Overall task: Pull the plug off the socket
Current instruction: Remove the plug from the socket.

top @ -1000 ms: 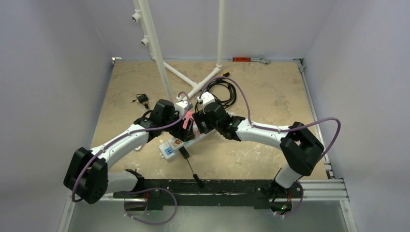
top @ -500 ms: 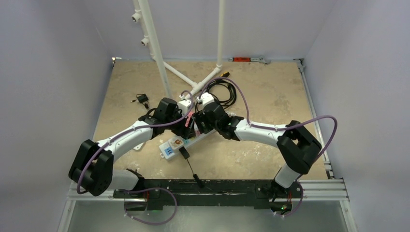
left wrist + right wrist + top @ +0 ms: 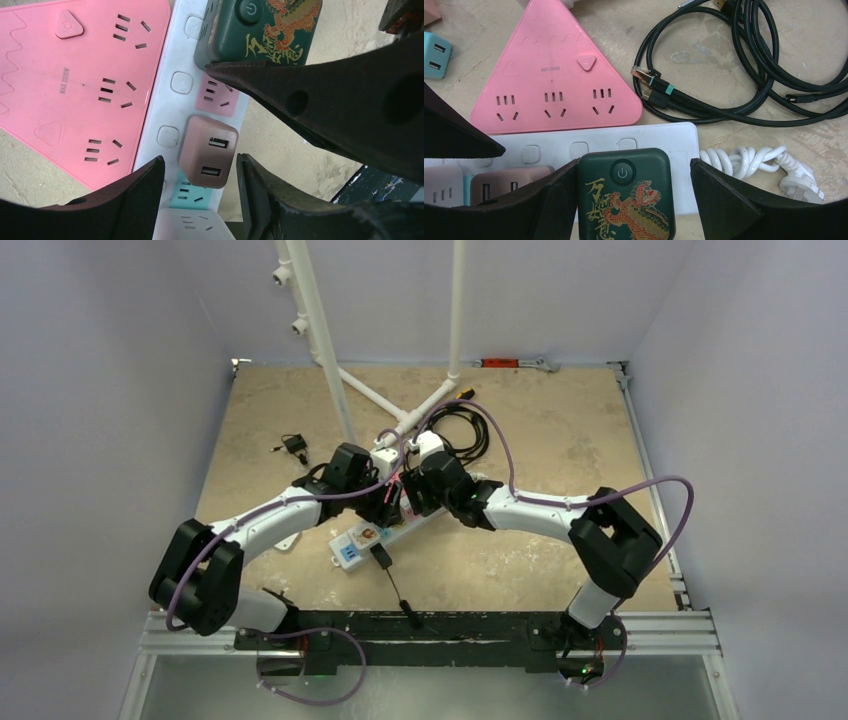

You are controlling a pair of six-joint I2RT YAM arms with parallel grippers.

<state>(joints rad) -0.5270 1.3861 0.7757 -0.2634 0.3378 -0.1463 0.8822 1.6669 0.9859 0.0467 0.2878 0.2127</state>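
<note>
Cables (image 3: 656, 90), pink socket (image 3: 555, 75) nearby, left hand (image 3: 200, 159) spread astride brown plug (image 3: 207, 150), right hand (image 3: 632, 170) spread, seemingly touching green plug (image 3: 624, 200).

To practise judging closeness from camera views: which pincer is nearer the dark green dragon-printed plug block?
Right. The right pincer straddles the dark green dragon-printed plug block; the left pincer straddles the dusty-pink USB charger further along the white power strip.

White links (image 3: 265, 525), black joints (image 3: 615, 545), purple cables (image 3: 507, 452)
</note>
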